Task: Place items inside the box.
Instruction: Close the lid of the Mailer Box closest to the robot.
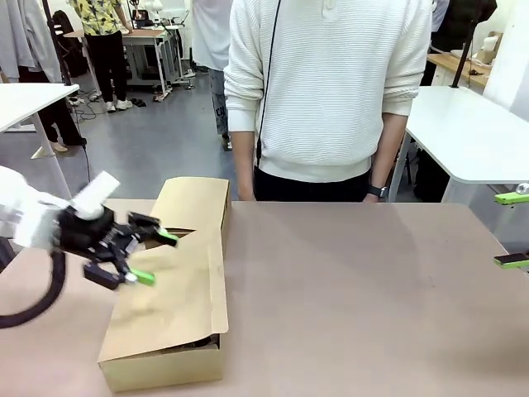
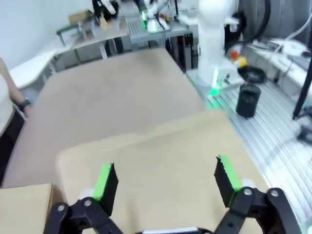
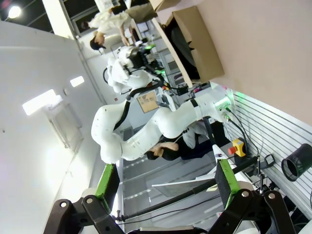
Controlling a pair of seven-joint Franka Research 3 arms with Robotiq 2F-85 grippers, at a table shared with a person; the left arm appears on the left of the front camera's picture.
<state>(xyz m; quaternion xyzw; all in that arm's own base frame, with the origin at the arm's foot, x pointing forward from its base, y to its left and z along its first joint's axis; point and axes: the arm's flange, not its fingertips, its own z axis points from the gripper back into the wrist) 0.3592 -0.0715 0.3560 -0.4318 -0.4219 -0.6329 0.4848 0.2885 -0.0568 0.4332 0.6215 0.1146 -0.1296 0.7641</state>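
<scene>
Left gripper [image 1: 139, 257] is held spread and empty over the box [image 1: 169, 318] flap, apparently to fold it shut, items presumably hidden inside; right gripper [image 1: 511, 230] is parked spread at table edge.

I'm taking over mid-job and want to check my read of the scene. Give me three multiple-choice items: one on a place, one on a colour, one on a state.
1. Where is the cardboard box on the table?
A. robot's left side
B. centre
C. robot's right side

2. What colour are the pads of the left gripper?
A. red
B. green
C. blue

3. How do the left gripper's jaws stand?
A. shut on a stapler
B. shut on a box flap
C. open, holding nothing

Answers:
1 A: the front view shows the box at picture left.
2 B: bright green pads show in the left wrist view.
3 C: the fingers stand apart above the flap.
</scene>
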